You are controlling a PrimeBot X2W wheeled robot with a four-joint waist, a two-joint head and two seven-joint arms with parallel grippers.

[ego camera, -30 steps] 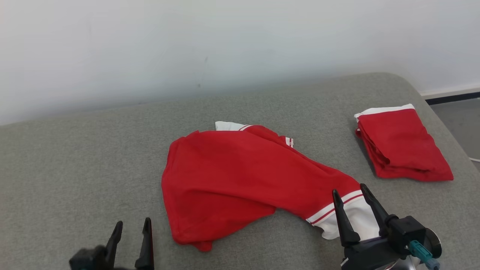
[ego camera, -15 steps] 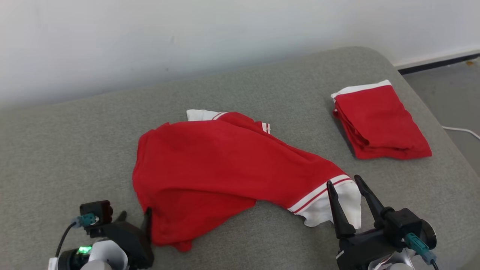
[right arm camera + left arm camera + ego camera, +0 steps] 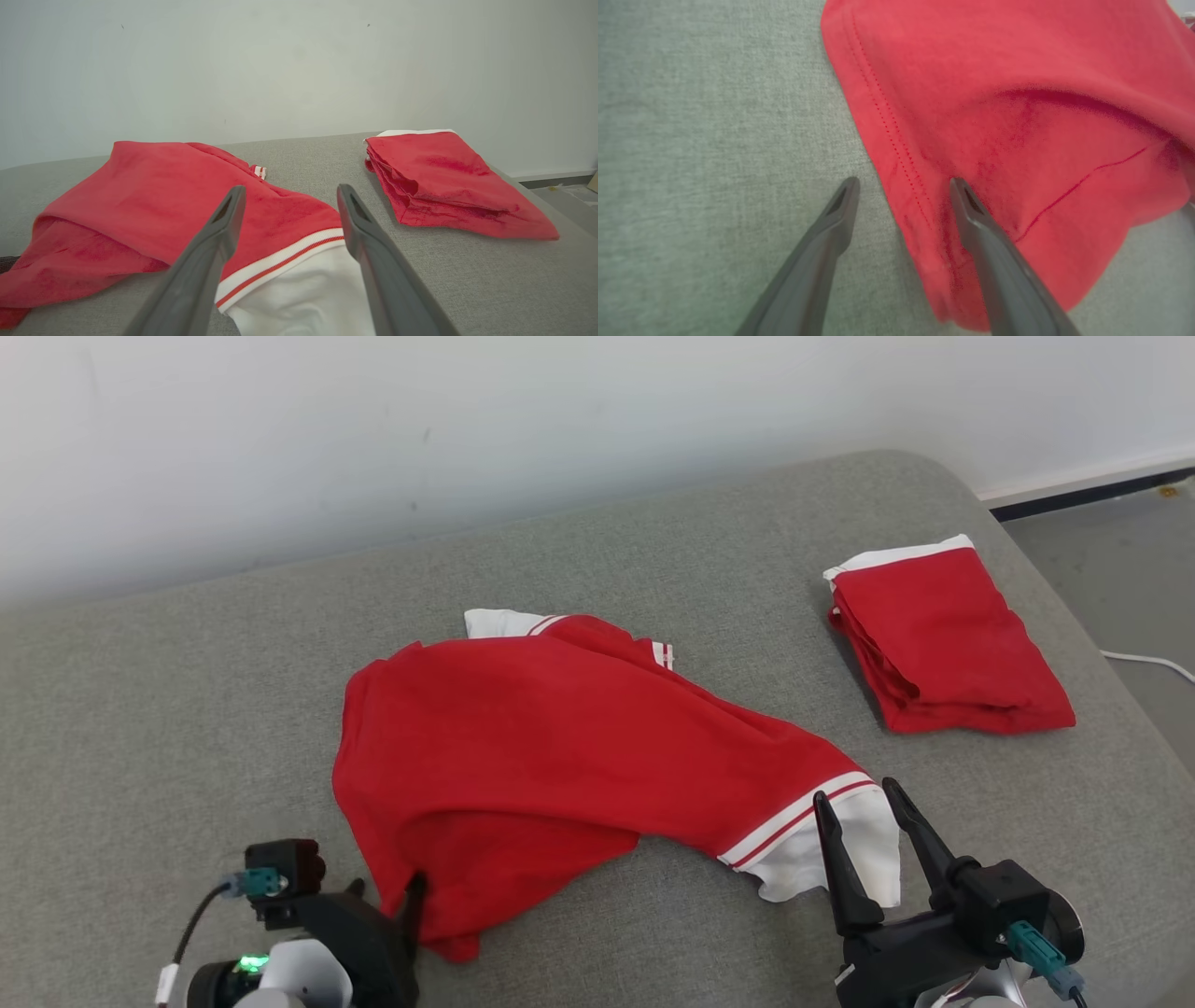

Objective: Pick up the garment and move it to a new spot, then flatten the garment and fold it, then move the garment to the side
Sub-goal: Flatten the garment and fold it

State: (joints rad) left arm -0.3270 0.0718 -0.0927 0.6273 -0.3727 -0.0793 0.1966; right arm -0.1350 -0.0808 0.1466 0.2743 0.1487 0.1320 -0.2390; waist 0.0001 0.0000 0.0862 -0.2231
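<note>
Fingers [image 3: 833, 228] of the left gripper [image 3: 904, 186] stand spread apart, holding nothing, and straddle the stitched hem of the red garment [image 3: 560, 737]: one finger lies over bare grey upholstery [image 3: 187, 709], the other over the red cloth just inside the double line of stitching. Whether either tip touches the fabric cannot be told. Fingers [image 3: 373, 261] of the right gripper [image 3: 853, 791] are likewise parted and empty, framing the garment's white end panel [image 3: 303, 298], where a white band with a thin red stripe [image 3: 280, 259] crosses between them. The garment itself lies loose and rumpled near the middle of the grey upholstered surface, its bulk red, with one layer lapped over another along the near edge and a second white trimmed piece [image 3: 499, 622] showing at its far side. Its near left corner sits at the left gripper; its near right end sits at the right gripper. Well apart from it, toward the far right corner of the surface, rests a folded red garment [image 3: 943, 644] with a white edge. Beyond the surface rises a pale wall [image 3: 467, 429]; at right, a dark skirting strip [image 3: 1083, 495] and a white cable [image 3: 1148, 661] on the floor.
</note>
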